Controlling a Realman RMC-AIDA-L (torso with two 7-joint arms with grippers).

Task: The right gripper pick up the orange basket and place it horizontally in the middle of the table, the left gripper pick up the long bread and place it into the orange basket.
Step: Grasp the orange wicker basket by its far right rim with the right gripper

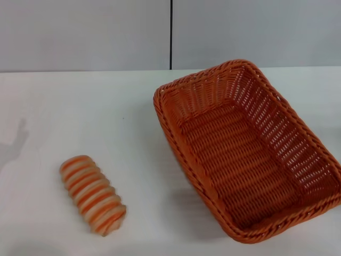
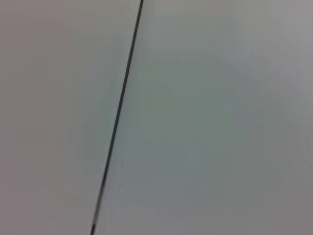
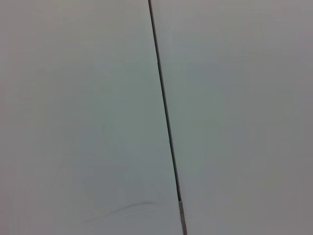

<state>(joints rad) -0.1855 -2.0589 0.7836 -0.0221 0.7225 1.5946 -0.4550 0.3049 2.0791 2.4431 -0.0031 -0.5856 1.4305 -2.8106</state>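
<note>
Two objects sit on a white desk [image 1: 80,106] in the head view, set against a grey wall [image 1: 85,32] split by a thin dark vertical seam [image 1: 171,34]. The larger is an orange basket [image 1: 248,152], a rectangular woven piece with flared sides and a braided rim, resting on the right half of the desk with its long axis running diagonally from the far centre toward the near right edge; its inside holds nothing. The smaller is a long bread [image 1: 92,194], a short log banded in orange and cream stripes, lying flat on the near left part of the desk, well apart from the basket and angled much the same way. A faint grey shadow [image 1: 13,146] falls across the desk at the far left edge. Neither the left gripper nor the right gripper appears in any view, so whether their fingers are spread or pressed together cannot be told. The left wrist view shows only a plain grey surface crossed by one dark line [image 2: 117,115], and the right wrist view shows a similar grey surface with a dark line [image 3: 165,112] running across it.
</note>
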